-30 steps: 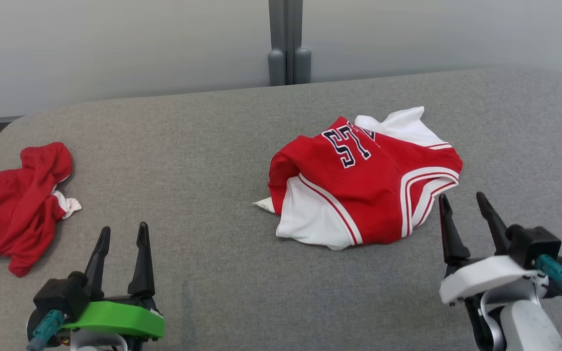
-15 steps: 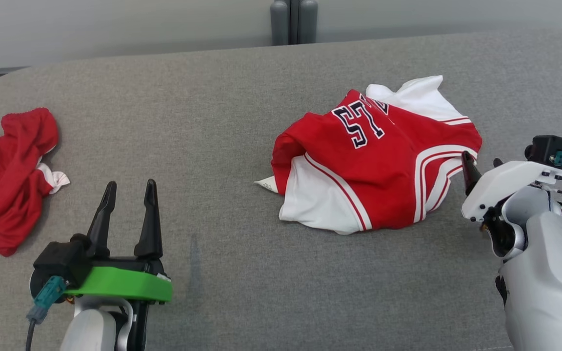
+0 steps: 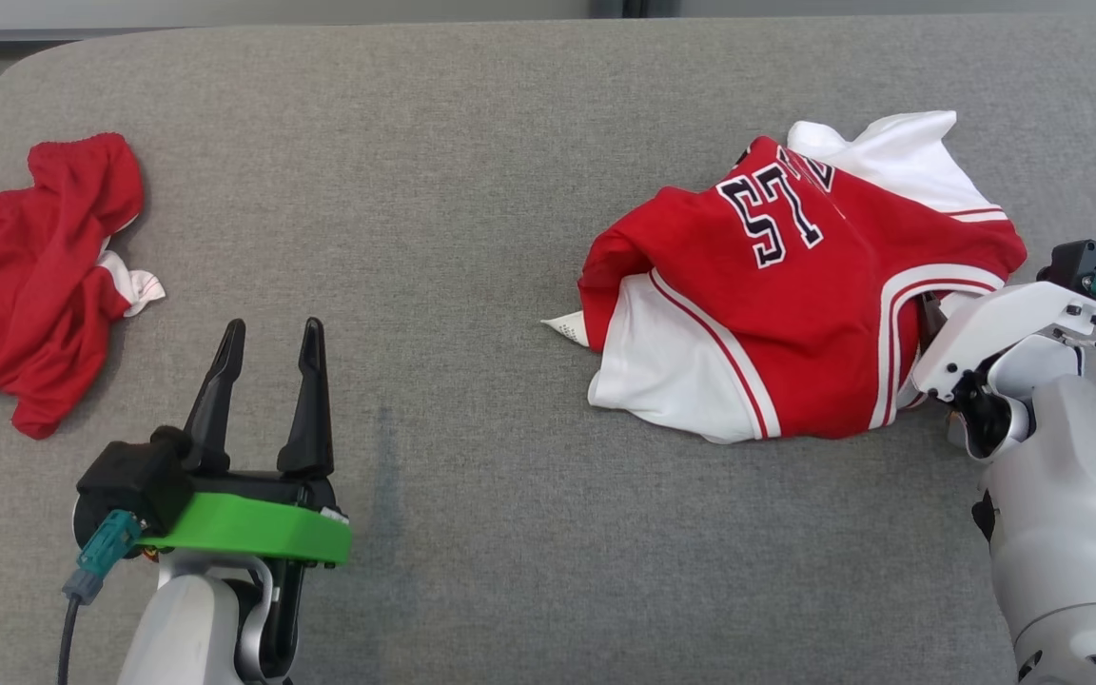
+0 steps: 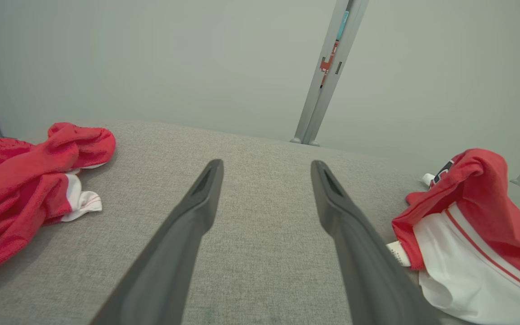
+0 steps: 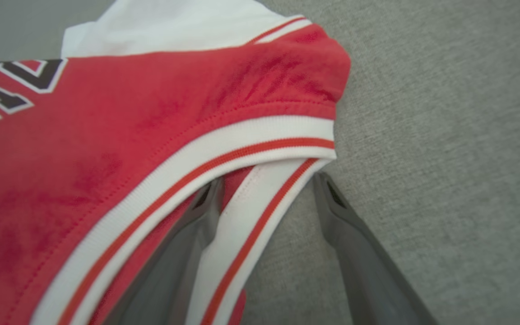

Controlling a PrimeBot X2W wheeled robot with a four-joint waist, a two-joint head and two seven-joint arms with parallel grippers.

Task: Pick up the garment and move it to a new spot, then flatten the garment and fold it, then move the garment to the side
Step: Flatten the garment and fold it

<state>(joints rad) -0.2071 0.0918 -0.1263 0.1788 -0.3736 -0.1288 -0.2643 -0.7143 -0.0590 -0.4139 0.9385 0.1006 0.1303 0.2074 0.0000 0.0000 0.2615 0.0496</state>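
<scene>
While the red-and-white garment point(image 3: 795, 314) lies crumpled on the right side of the grey tabletop point(image 3: 472, 238), the right end effector point(image 5: 266, 180) stands open astride its striped hem point(image 5: 242, 149), one finger point(image 5: 176, 257) beneath the trim. The left end effector point(image 3: 272, 323) hovers open and empty over bare tabletop.

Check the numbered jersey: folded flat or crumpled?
Crumpled. The jersey lies bunched in a heap, white panels sticking out unevenly at two ends.
</scene>
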